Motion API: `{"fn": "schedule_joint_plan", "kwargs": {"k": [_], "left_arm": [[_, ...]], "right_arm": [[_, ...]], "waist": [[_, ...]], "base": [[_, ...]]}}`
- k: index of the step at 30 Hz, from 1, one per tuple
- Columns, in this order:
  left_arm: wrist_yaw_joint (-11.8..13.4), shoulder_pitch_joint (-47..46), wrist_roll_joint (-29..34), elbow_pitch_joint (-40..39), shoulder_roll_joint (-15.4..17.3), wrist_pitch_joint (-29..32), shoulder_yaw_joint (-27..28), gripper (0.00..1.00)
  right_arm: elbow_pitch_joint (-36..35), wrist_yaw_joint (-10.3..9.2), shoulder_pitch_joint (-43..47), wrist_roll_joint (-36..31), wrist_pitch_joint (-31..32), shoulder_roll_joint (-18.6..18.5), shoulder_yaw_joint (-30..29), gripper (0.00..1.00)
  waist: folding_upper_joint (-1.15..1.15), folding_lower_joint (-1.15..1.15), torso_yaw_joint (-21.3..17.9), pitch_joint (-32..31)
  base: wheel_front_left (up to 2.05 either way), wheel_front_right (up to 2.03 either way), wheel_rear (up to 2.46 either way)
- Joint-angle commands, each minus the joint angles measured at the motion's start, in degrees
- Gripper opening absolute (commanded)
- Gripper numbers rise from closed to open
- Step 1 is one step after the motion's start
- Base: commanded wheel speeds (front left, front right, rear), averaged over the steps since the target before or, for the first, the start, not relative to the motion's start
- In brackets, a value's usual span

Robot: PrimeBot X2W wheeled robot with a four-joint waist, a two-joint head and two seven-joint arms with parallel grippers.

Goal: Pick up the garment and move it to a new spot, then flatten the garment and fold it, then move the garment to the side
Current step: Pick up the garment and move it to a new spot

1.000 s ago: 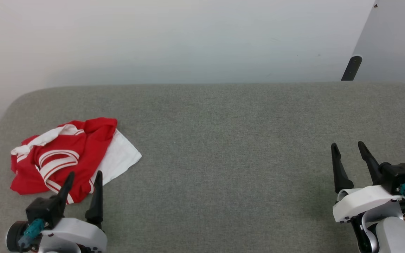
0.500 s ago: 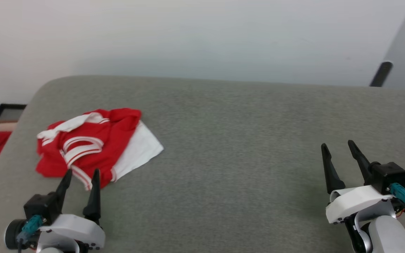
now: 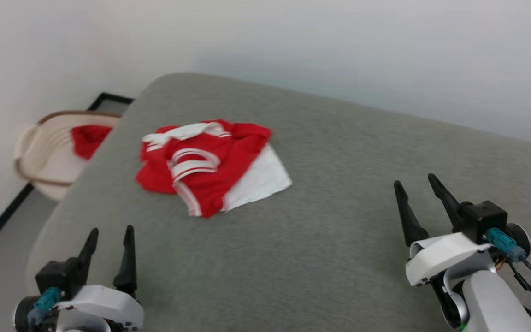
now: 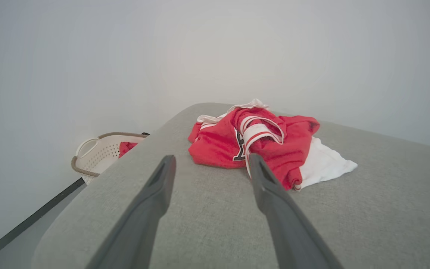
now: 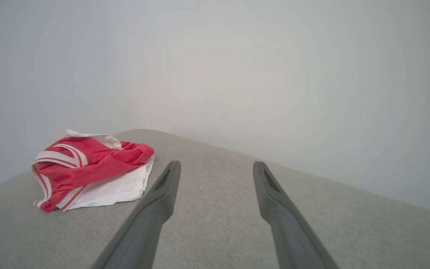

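The head view has swung left: the grey padded surface [image 3: 339, 216] now slants, and a plastic basket [image 3: 44, 152] shows beyond its left edge. The garment [image 3: 201, 161] lies crumpled, left of centre, itself unmoved. The left gripper [image 3: 111, 229] and right gripper [image 3: 414, 180] hover near, fingers apart and empty, so pickup looks imminent.

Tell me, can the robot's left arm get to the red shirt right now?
Probably yes. The left end effector is open and points toward the red shirt, crumpled on the grey cushion. Only bare cushion lies between them, so a forward reach looks clear.
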Motion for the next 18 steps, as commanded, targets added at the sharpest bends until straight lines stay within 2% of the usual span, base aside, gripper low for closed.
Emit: {"fn": "schedule_joint_plan", "kwargs": {"k": [1,5,13,18], "left_arm": [[0.03,0.09,0.27,0.12,-0.24,-0.01,0.18,1.00],[0.14,0.97,-0.48,-0.67,-0.44,-0.01,2.28,1.00],[0.92,5.37,-0.92,-5.79,-3.09,-0.01,7.85,1.00],[0.69,7.17,-0.60,-7.95,-4.52,-0.01,9.99,1.00]], "right_arm": [[0.39,0.02,-1.01,0.43,-0.26,0.23,0.93,1.00],[1.42,0.02,-3.54,1.04,-0.21,0.83,4.25,1.00],[6.17,0.02,-10.64,4.12,0.07,1.81,14.56,1.00],[9.36,0.02,-13.48,6.50,-0.11,2.15,18.42,1.00]], "waist": [[0.00,0.00,8.48,0.66],[0.00,0.00,11.54,1.21],[0.00,0.00,12.66,3.41],[0.00,0.00,12.79,3.74]], "base": [[0.00,0.00,0.00],[0.00,0.00,0.00],[0.00,0.00,0.00],[0.00,0.00,0.00]]}}
